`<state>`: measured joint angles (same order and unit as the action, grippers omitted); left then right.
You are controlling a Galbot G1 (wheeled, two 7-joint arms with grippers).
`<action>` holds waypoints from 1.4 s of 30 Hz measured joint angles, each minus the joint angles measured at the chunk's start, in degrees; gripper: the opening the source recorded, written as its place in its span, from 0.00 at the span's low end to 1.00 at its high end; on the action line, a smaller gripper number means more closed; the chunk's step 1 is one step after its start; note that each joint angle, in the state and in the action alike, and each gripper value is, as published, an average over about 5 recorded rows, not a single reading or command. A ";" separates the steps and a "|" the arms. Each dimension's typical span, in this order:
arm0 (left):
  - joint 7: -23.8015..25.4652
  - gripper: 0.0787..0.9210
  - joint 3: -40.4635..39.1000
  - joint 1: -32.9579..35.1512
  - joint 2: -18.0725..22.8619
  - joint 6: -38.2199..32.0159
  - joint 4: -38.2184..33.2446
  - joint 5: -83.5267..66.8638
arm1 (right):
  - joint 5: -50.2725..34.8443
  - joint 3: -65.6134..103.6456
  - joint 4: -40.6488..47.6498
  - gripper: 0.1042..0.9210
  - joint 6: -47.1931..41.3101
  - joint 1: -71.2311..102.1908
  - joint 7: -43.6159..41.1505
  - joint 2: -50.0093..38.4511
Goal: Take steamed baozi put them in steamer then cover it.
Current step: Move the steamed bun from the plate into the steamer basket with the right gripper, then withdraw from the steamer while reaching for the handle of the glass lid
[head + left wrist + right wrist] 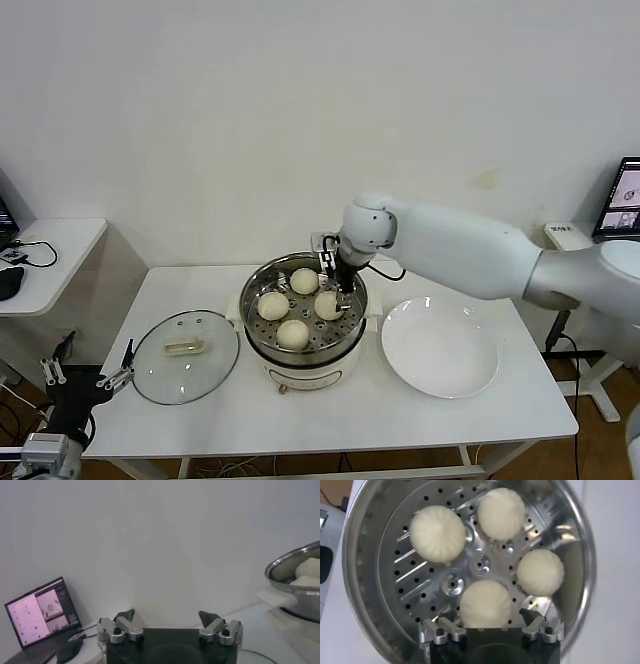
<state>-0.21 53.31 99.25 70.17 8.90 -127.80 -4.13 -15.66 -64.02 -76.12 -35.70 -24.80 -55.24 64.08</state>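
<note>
Several cream-white baozi point(293, 334) lie on the perforated tray inside the steel steamer point(250, 290), spread around its middle. My right gripper point(340, 285) hangs open just above the bun nearest the steamer's right side. In the right wrist view the right gripper point(485, 617) has a finger on each side of that baozi point(485, 602), clear of it; other baozi point(437, 533) sit beyond on the steamer's tray point(420, 580). The glass cover point(185, 355) lies flat on the table left of the steamer. My left gripper point(90, 368) waits open and empty beside the table's left front corner.
An empty white plate point(440, 347) lies right of the steamer. A side table with cables point(40, 250) stands at the far left. The left wrist view shows the left gripper point(170, 615), the steamer's rim point(290, 570) and a laptop point(42, 610).
</note>
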 measured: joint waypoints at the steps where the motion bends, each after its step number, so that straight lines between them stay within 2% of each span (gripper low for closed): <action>1: 0.03 0.88 0.01 0.00 0.00 0.00 -0.06 -0.04 | -0.36 0.33 -0.95 0.88 -0.24 -0.08 0.50 -0.82; 6: 0.19 0.88 -0.02 0.09 0.06 -0.22 -0.14 -0.48 | -3.33 2.37 -6.88 0.88 -0.88 0.77 6.87 -6.08; 11: 0.15 0.88 -0.15 0.07 0.16 -1.06 0.31 -0.79 | -7.08 6.44 -13.13 0.88 0.93 5.81 19.66 -12.08; 18: 0.17 0.88 -0.72 0.26 0.54 -2.69 0.76 -0.85 | -7.42 20.94 -19.05 0.88 8.39 22.61 37.89 -18.08; 23: 0.27 0.88 -1.31 0.28 0.97 -3.85 1.41 -0.61 | -4.56 36.71 -21.89 0.88 15.66 38.45 45.65 -18.79; 28: -0.12 0.88 -1.87 -0.22 0.92 -4.77 2.52 0.66 | -0.79 54.10 -23.92 0.88 23.32 55.07 48.80 -16.07; 34: -0.81 0.88 -2.43 -0.81 0.27 -5.71 4.61 5.08 | 2.60 73.73 -26.58 0.88 30.63 73.08 48.58 -8.78; 42: -0.14 0.88 -2.29 -1.40 -1.51 -8.24 8.59 22.22 | 6.16 93.06 -29.77 0.88 35.65 92.03 46.98 1.25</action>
<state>-0.34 51.01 97.85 68.66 0.65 -119.21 18.08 -9.50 29.04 -105.89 -0.05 67.24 -8.26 65.32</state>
